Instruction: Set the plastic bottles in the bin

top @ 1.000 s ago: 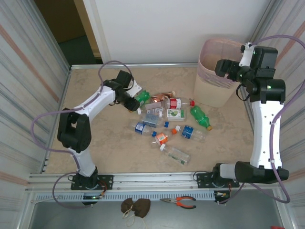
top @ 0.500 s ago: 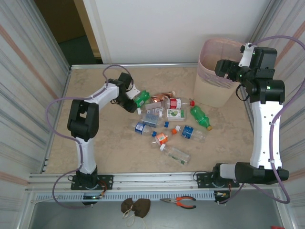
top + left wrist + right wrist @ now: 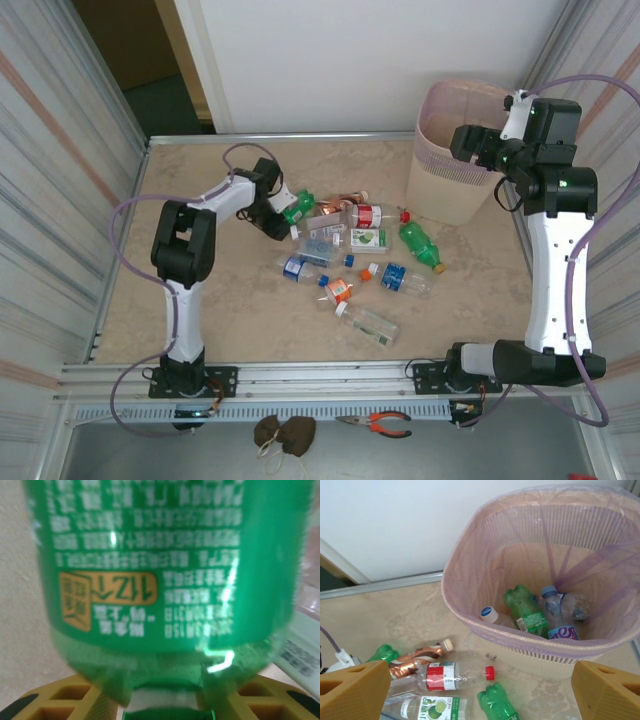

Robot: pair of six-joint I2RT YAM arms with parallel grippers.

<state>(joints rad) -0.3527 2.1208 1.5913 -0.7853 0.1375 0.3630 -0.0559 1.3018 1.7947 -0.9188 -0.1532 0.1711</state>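
Straddling the green bottle (image 3: 150,555) at its tapered end, the left gripper (image 3: 284,209), hold impossible to judge, could squirt it loose; the right gripper (image 3: 470,143) hangs wide above the bin (image 3: 440,195).

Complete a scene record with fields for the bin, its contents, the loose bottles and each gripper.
bin: upright at the far right of the table, pink liner over its rim
bin contents: at least three bottles, one of them green
loose bottles: around ten, lying scattered mid-table
left gripper: fingers on either side of a green bottle at the pile's far left; grip uncertain
right gripper: open, empty, held above the bin
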